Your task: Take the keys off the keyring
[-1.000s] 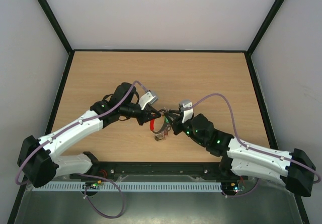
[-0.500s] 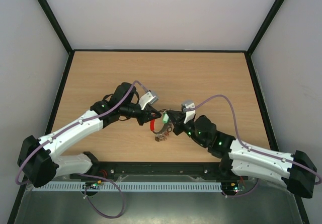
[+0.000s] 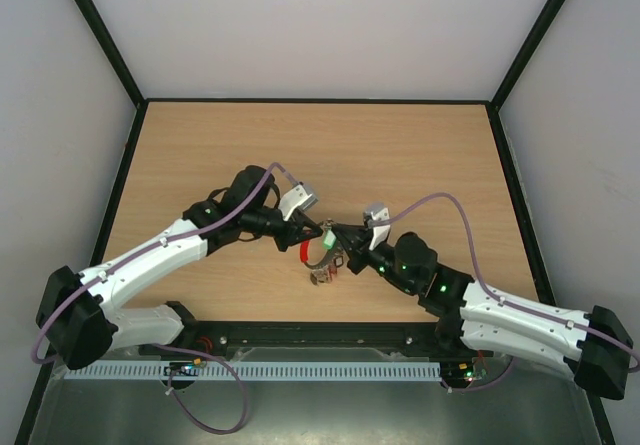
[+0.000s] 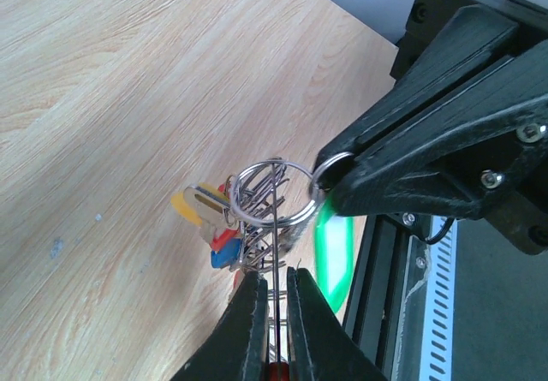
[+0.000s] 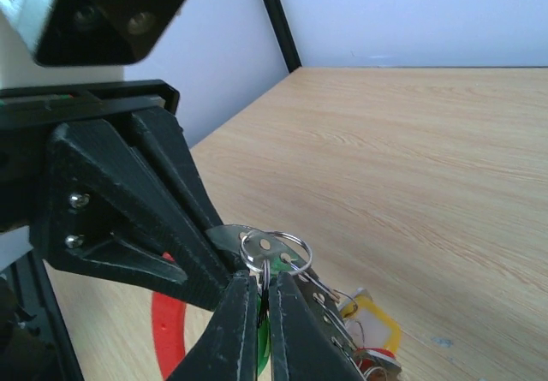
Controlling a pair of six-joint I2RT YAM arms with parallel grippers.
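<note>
Keys [image 3: 320, 272] with coloured plastic heads are seen bunched on the keyring [image 3: 322, 260], just beside its red sleeve [image 3: 304, 252] on the side toward the arm bases; whether the bunch rests on the table [image 3: 400, 155] or hangs just clear of it cannot be told. The left gripper [image 3: 318, 231] is pressed together on the flat metal band with holes right next to the red sleeve, as shown in the left wrist view. The right gripper [image 3: 334, 235], just across from the red sleeve, is closed on one of the keys at its small split ring [image 4: 282, 163], from which a green tag [image 4: 332, 253] hangs. Each key is judged to be light and rigid, with a smooth metal blade that would be expected to slide between the pads, so the plastic head or the split ring is judged the better place to be gripped. The band is judged flat and stiff, but likely to turn if it is held far from the red sleeve; a hold at or beside the red sleeve is therefore thought the steadiest. Because many keys are crowded together beside the red sleeve, neighbours are likely to be snagged or dragged along when a single one is drawn off, and a slow pull along the line of the band is judged to be needed.
</note>
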